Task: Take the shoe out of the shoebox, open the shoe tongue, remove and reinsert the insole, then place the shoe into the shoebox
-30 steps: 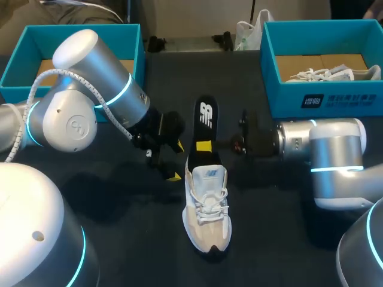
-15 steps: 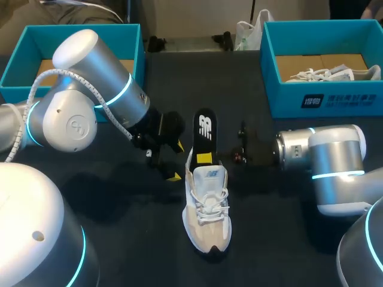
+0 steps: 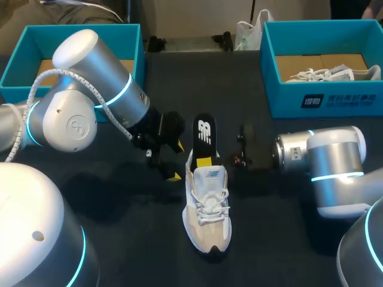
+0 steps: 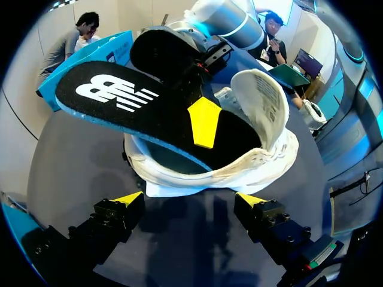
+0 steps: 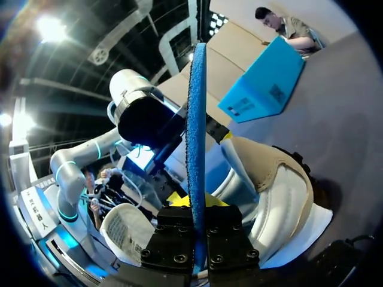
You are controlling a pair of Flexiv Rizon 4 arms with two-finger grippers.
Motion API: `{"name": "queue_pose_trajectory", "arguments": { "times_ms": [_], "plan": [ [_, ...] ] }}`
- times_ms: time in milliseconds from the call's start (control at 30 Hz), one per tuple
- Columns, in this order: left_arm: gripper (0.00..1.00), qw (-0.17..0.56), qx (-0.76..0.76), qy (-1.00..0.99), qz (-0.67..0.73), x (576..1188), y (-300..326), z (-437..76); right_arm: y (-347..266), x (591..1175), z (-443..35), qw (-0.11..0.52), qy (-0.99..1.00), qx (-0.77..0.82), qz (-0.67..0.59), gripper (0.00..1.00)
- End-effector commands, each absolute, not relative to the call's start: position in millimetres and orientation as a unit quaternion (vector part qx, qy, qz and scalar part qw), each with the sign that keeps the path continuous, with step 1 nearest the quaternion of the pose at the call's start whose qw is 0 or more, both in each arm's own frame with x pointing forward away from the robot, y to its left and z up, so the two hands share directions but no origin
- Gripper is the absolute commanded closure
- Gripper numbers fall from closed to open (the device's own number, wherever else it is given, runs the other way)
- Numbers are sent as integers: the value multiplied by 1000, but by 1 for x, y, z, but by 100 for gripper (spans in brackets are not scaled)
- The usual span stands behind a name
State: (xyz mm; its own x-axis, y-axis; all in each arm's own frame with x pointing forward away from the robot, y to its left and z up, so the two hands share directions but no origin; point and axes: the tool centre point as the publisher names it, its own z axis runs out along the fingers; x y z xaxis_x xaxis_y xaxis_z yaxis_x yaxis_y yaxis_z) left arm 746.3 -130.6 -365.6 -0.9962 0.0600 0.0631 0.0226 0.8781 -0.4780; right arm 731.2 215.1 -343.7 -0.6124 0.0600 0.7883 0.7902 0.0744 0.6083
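A white-and-beige sneaker [image 3: 206,206] lies mid-table, toe toward me, tongue lifted. A black insole [image 3: 205,133] with a white logo slants out of its heel opening, lower end inside the shoe. My right gripper [image 3: 206,162] is shut on the insole near the shoe's collar. In the right wrist view the insole [image 5: 195,125] stands edge-on between the right gripper's [image 5: 195,239] fingers, the sneaker [image 5: 281,191] beside it. My left gripper [image 3: 177,161] stands open just left of the heel. In its own view the left gripper [image 4: 190,202] faces the sneaker's heel [image 4: 215,170] and the insole [image 4: 137,104], touching neither.
A teal shoebox [image 3: 320,98] at the back right holds another white shoe [image 3: 335,73]. A second teal shoebox [image 3: 30,36] stands at the back left, partly behind my left arm [image 3: 90,101]. Dark tabletop lies bare in front of the sneaker.
The right gripper has drawn the insole toward me, sliding it further down into the shoe's heel opening. The left arm and the sneaker have stayed where they were.
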Motion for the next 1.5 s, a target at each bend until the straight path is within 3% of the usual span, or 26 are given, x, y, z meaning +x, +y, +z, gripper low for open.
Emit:
{"name": "queue_pose_trajectory", "arguments": {
  "times_ms": [33,267,367,400,1500],
  "plan": [
    [0,36,-21,-968,246,745,-130,-366,215,725,-345,301,-667,-328,-597,100],
    [0,36,-21,-968,246,745,-130,-366,214,720,-342,298,-665,-329,-601,100],
    [0,36,-21,-968,246,745,-130,-366,214,722,-336,291,-665,-322,-607,69],
    [0,36,-21,-968,246,745,-130,-366,214,723,-334,290,-666,-320,-608,67],
    [0,36,-21,-968,246,745,-130,-366,217,740,-308,264,-680,-286,-621,63]
  ]
}}
